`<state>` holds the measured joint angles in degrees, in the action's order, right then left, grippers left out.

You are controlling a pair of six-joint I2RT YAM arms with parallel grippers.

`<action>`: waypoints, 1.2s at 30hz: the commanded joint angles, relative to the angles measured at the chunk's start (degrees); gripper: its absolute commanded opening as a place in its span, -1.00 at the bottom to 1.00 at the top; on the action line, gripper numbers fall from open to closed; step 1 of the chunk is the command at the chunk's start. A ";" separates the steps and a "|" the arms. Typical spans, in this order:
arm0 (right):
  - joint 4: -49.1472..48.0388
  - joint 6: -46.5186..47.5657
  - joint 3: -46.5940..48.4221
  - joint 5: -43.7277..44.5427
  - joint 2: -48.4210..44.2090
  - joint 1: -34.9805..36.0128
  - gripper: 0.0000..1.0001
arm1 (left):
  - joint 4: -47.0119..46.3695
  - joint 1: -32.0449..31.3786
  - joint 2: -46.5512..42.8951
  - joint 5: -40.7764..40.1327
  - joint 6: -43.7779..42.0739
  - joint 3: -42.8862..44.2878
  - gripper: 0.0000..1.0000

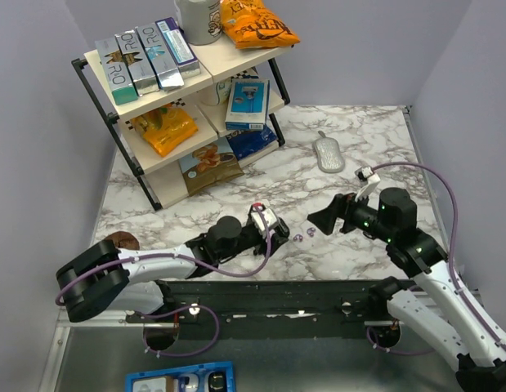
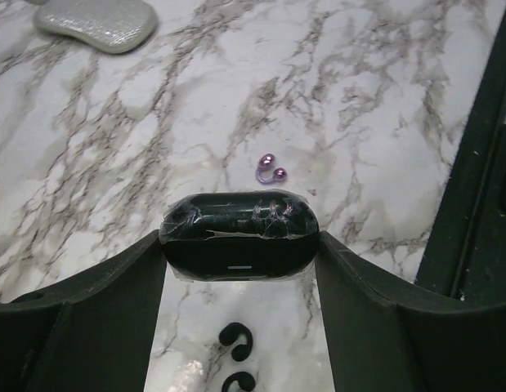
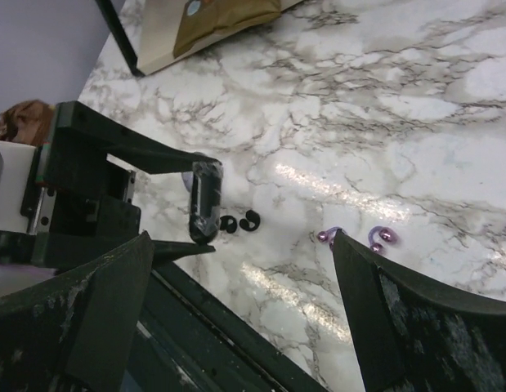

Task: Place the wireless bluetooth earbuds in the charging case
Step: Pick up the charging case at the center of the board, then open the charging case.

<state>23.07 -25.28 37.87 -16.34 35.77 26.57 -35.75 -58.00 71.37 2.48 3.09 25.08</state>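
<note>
My left gripper (image 2: 240,245) is shut on a glossy black oval object (image 2: 239,233) wrapped in clear film, held well above the marble. Two black ring-like earbuds (image 2: 236,339) (image 3: 239,221) lie under it. In the right wrist view a pale lavender sliver (image 3: 188,179) shows behind the black object; I cannot tell if it is the charging case. Two translucent purple earbuds (image 3: 379,237) (image 1: 298,238) lie on the table between the arms, one showing ahead of the left gripper (image 2: 270,169). The right gripper (image 3: 243,245) (image 1: 322,219) hovers open and empty, its fingertips well above the purple earbuds.
A three-level shelf (image 1: 97,86) with boxes and snack bags stands at the back left. A grey glittery pouch (image 1: 328,153) lies at the back right. A black rail (image 1: 277,294) runs along the near edge, with a blue tray (image 1: 179,382) below it.
</note>
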 commanded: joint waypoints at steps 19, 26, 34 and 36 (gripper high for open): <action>1.81 7.35 4.58 -7.39 14.58 10.26 0.98 | -8.02 -12.05 -4.58 -6.17 -11.27 -4.07 -1.00; -0.13 6.99 5.11 -9.50 16.78 11.66 0.98 | -8.55 -12.75 -3.26 -6.70 -11.62 -3.38 -1.00; 0.57 6.82 4.67 -7.40 19.34 12.02 0.98 | -8.99 -13.46 -3.26 -7.31 -13.02 -3.28 -1.00; 0.66 6.65 4.67 -6.69 19.43 12.02 0.98 | -9.25 -13.55 -3.35 -7.58 -13.11 -3.72 -1.00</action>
<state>23.73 -18.41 41.69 -23.66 54.96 38.20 -42.33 -70.89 67.99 -3.88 -8.64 21.32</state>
